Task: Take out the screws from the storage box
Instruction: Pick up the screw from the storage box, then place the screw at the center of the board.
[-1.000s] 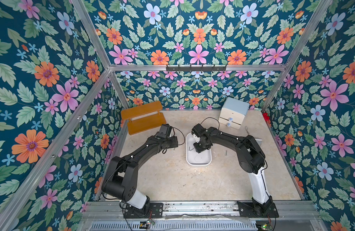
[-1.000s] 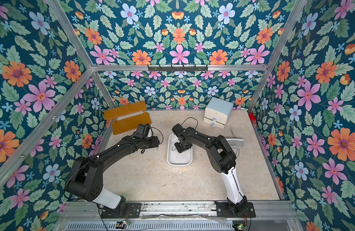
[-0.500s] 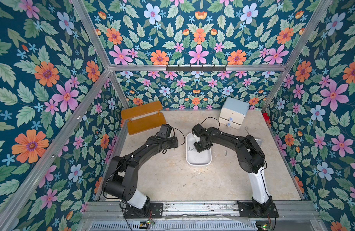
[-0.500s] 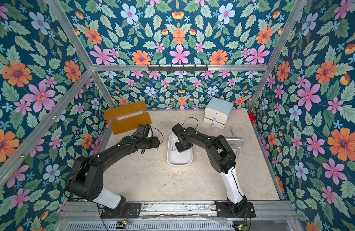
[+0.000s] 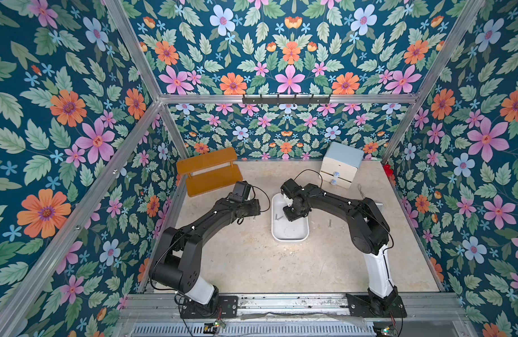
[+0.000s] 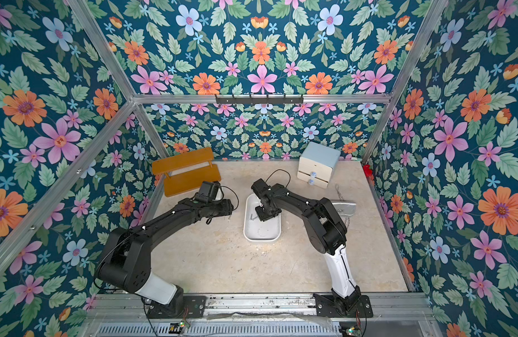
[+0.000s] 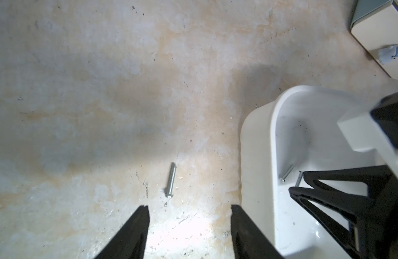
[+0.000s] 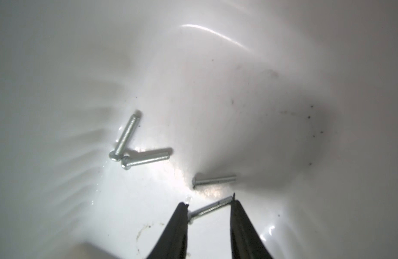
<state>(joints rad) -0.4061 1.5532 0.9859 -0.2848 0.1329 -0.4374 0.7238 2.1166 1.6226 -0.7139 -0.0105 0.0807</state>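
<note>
**Screw pinched in the box**

Left of centre in a top view, my left gripper (image 5: 256, 210) hangs released by a small silvery-grey metal screw (image 7: 170, 180) on the table (image 5: 251, 262). To its right, the right gripper (image 8: 209, 203) pinches another screw (image 8: 210, 207) inside the shallow white plastic storage box (image 5: 289, 239). There, three more screws (image 8: 146, 159) lie loose.

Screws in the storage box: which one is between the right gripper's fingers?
The slanted screw spanning the right gripper; the other three screws lie loose beyond it.
</note>
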